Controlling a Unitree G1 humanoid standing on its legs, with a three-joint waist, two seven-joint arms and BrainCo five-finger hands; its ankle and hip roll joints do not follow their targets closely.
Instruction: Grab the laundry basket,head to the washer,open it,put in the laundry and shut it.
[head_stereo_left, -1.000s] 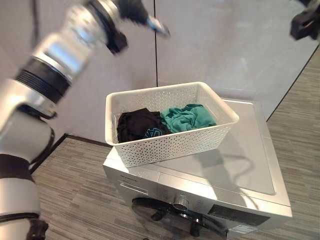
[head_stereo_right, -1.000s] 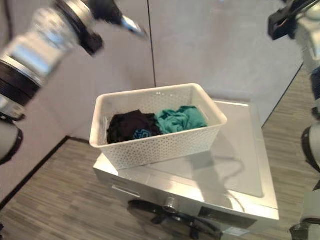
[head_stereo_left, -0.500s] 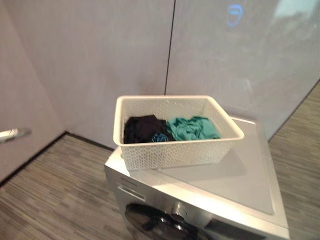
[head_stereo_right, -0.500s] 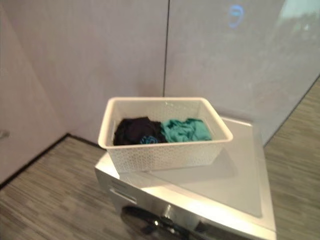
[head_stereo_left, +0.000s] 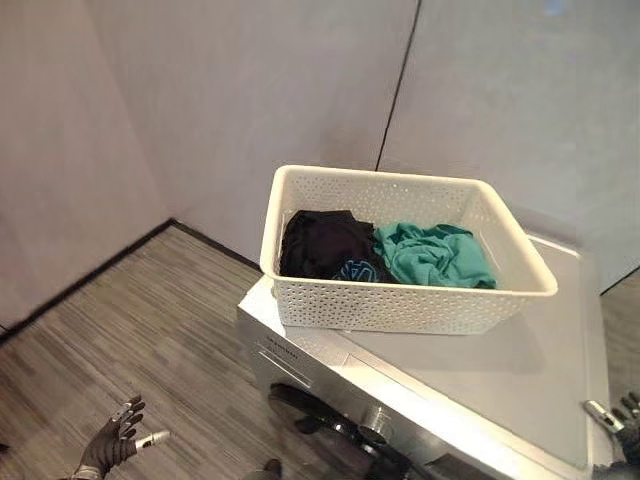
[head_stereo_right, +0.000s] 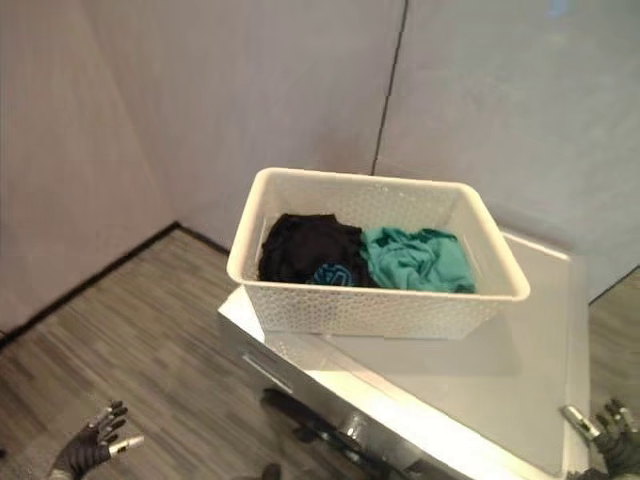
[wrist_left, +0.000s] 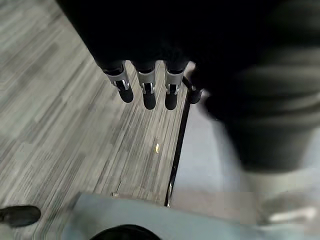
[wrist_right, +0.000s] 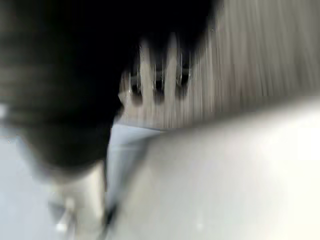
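Observation:
A white perforated laundry basket (head_stereo_left: 400, 300) rests on top of the silver washer (head_stereo_left: 520, 370), toward its left end. Inside lie a black garment (head_stereo_left: 322, 243) and a teal garment (head_stereo_left: 435, 255). The washer's dark round door (head_stereo_left: 335, 430) faces the front and is closed. My left hand (head_stereo_left: 112, 443) hangs low over the floor at the lower left, fingers spread and holding nothing; its fingers (wrist_left: 145, 90) stand straight in the left wrist view. My right hand (head_stereo_right: 610, 440) shows at the lower right corner beside the washer's right end, fingers straight and empty.
Grey wall panels (head_stereo_left: 250, 90) stand close behind the washer. Wood-look flooring (head_stereo_left: 130, 330) stretches to the left and front of the machine, with a dark baseboard (head_stereo_left: 90, 278) along the left wall.
The view has shifted, so basket and washer sit further right. Both arms have dropped from overhead to low at the sides. Basket and clothes stay put.

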